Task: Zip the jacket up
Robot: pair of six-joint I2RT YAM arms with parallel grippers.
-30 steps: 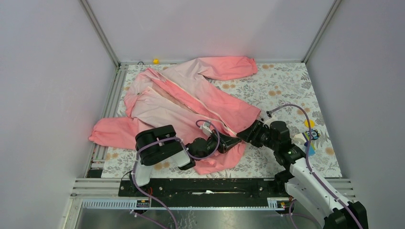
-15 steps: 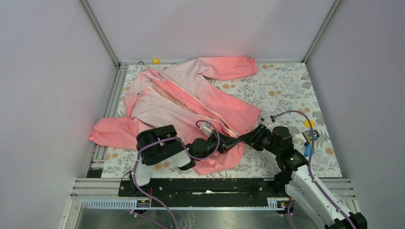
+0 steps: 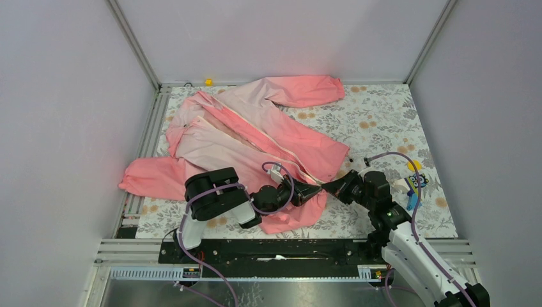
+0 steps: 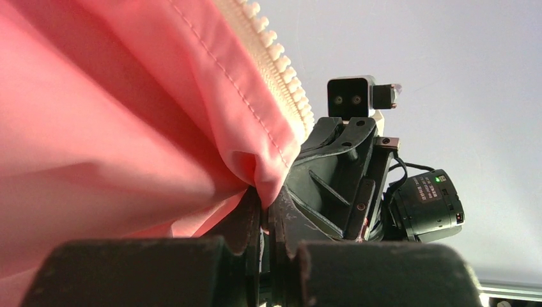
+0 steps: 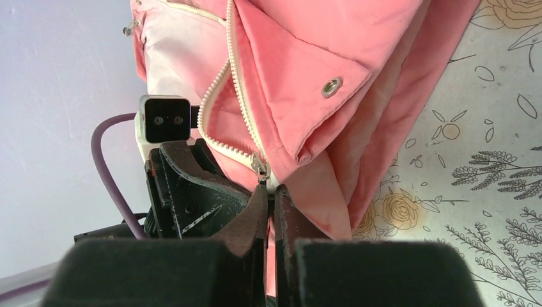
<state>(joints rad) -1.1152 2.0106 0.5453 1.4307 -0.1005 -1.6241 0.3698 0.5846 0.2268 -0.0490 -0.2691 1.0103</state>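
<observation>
Low centre, the left gripper [image 3: 317, 192] pinches the jacket [image 3: 255, 128] hem. The right gripper [image 5: 269, 192] nips the zipper pull [image 5: 259, 167] beside it.

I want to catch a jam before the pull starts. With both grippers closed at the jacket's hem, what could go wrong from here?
The right gripper seems to pinch only the tip of the zipper pull, so it may slip off under tension. The left gripper holds a bunched fold of the jacket beside the zipper teeth; loose fabric could jam the zip. The two grippers sit very close and might bump.
</observation>
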